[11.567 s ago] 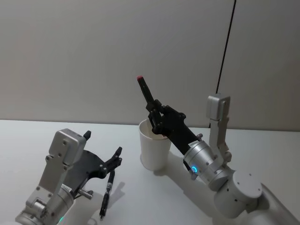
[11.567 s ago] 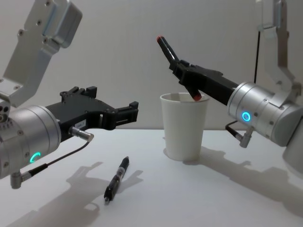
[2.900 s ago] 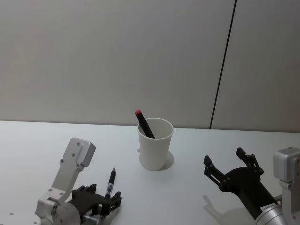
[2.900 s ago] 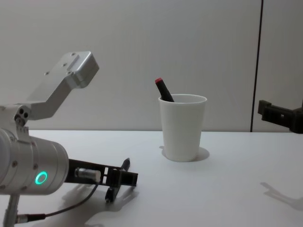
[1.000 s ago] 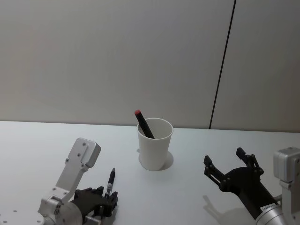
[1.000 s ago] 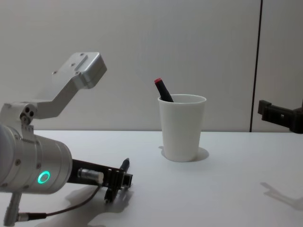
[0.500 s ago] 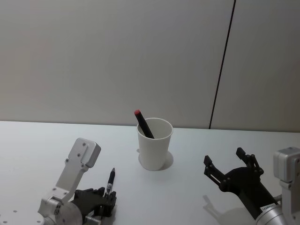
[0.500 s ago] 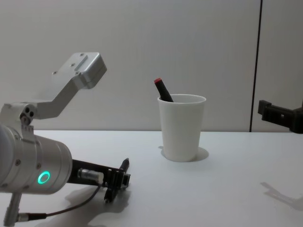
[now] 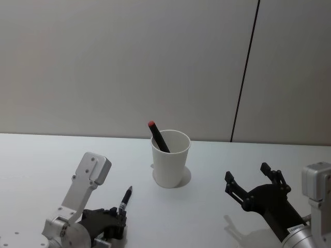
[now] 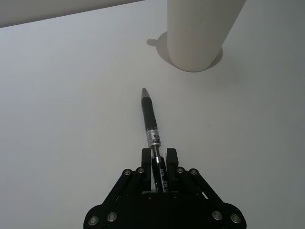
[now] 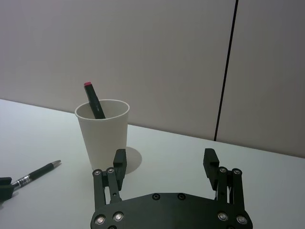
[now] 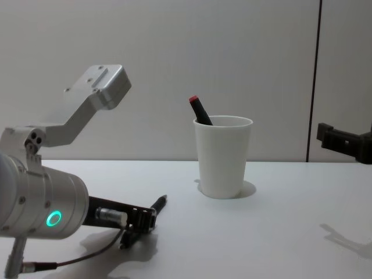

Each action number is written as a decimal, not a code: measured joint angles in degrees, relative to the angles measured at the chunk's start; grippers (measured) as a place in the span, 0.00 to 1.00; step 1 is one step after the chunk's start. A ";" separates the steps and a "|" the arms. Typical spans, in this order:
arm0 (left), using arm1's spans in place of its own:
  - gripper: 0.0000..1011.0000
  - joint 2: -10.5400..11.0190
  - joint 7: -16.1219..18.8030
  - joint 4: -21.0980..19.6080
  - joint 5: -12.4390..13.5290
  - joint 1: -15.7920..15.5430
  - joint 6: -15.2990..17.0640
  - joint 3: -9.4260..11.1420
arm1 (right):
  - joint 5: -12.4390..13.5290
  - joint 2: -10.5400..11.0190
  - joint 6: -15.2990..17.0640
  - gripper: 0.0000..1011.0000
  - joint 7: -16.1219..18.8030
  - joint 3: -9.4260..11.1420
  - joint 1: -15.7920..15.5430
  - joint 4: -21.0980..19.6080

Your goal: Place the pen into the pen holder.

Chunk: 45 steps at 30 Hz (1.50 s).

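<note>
A black pen (image 9: pixel 124 200) with a silver band lies low over the white table, its tip pointing toward the pen holder (image 9: pixel 170 160), a white paper cup. My left gripper (image 9: pixel 119 217) is shut on the pen's rear end; the left wrist view shows both fingers (image 10: pixel 170 156) pressed against the barrel (image 10: pixel 151 123). From the chest, the pen (image 12: pixel 157 206) slants up out of the left gripper (image 12: pixel 145 217). A second, red-capped pen (image 9: pixel 157 136) leans inside the cup (image 12: pixel 224 158). My right gripper (image 9: pixel 254 186) hovers open to the right of the cup, holding nothing.
The white table (image 9: pixel 207 217) stretches between the cup and both arms. A grey wall with a dark vertical seam (image 9: pixel 244 72) stands behind. The cup (image 10: pixel 200 33) is about half a pen's length beyond the held pen's tip.
Over the last half second the black pen has swung slightly right and its front end has stayed down at the table in the left gripper. The right arm and cup have not moved.
</note>
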 joint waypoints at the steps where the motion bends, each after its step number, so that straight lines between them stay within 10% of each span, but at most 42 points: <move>1: 0.20 0.00 0.00 0.01 0.00 0.00 0.00 0.00 | 0.00 0.00 0.00 0.99 0.00 0.00 0.00 0.00; 29: 0.14 -0.17 -0.01 -0.08 -0.04 0.39 -0.81 -0.36 | 0.00 0.00 0.00 0.99 0.00 0.00 0.00 0.00; 45: 0.14 -0.71 -1.18 -2.22 -0.31 3.96 -12.19 -4.01 | 0.00 0.00 0.00 0.99 0.00 0.00 0.00 0.00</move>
